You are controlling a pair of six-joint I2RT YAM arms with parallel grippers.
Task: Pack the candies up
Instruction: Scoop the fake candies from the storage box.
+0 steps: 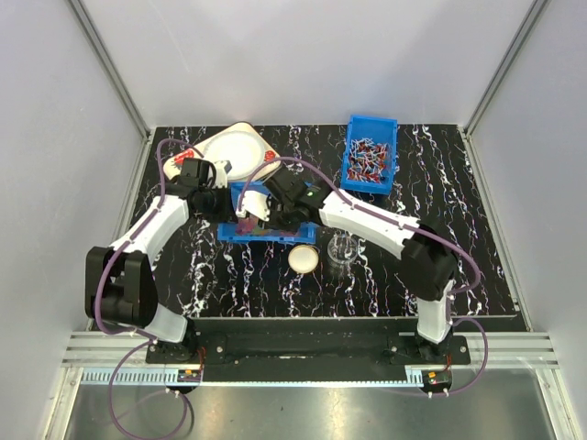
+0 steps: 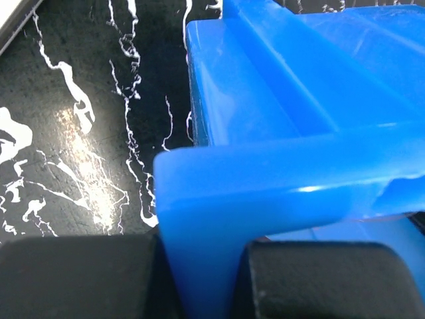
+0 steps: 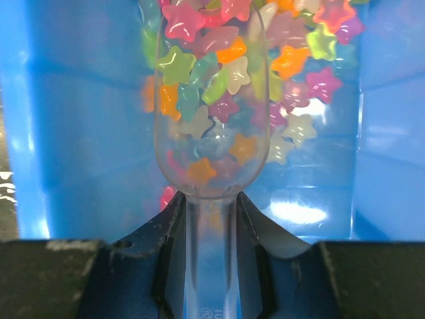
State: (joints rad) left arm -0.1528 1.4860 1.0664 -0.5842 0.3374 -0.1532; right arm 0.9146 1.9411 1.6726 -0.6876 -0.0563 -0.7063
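Tilt of the clear plastic scoop (image 3: 211, 174) clamped in the right gripper (image 3: 211, 266) could spill its multicoloured star-shaped candies (image 3: 207, 80) beyond the blue plastic bin (image 2: 299, 179) the left gripper (image 2: 202, 282) pinches.

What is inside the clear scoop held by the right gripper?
The scoop holds star-shaped candies in pink, yellow, orange and green. More of them lie in the blue bin behind it. How deep the pile goes beneath the scoop is hidden.
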